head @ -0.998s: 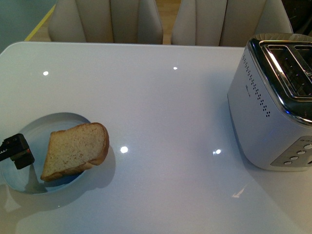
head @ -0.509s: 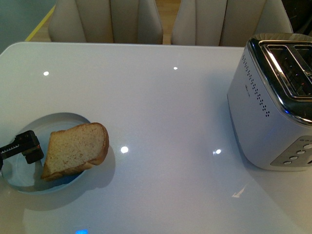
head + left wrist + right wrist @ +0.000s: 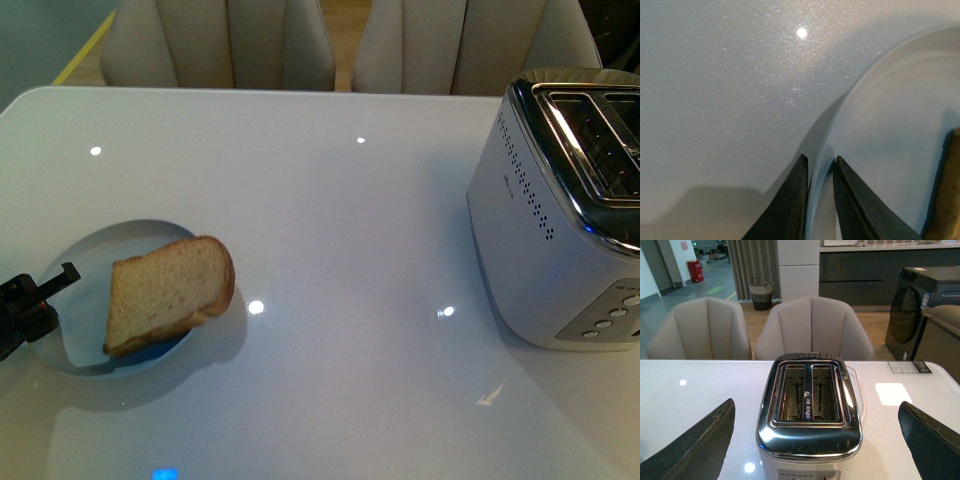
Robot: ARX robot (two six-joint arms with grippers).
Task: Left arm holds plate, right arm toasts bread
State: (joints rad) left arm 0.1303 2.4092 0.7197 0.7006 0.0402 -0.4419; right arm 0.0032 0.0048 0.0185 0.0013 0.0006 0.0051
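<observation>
Since a second ago the plate (image 3: 92,250) has slid toward 1 o'clock on the table (image 3: 330,220), carrying the bread (image 3: 168,293) with it, and the left arm (image 3: 28,306) has drawn back to the plate's 9 o'clock rim, where before it reached over the plate's inside. The plate sits at about 8 o'clock in the front view, pale blue-grey with faint rings. The bread lies across the half of the plate toward 3 o'clock. One corner is down near the plate's 6 o'clock edge and the rounded top hangs past the rim at 2 o'clock, throwing a shadow on the table. The left wrist view shows the left arm's jaws narrow, nearly together, with the plate's raised rim running between the two dark tips, so they pinch the edge. The bread's crust shows just at the border of that view, apart from the jaws. The toaster (image 3: 550,200), silver with two open slots and a row of buttons on its end, stands at 3 o'clock, well apart from the plate. In the right wrist view the right arm (image 3: 695,445) hangs above the table with its jaws spread wide and holding nothing, the toaster's slots seen between them. Two beige chairs (image 3: 220,40) stand beyond the table's far edge at 12 o'clock.
</observation>
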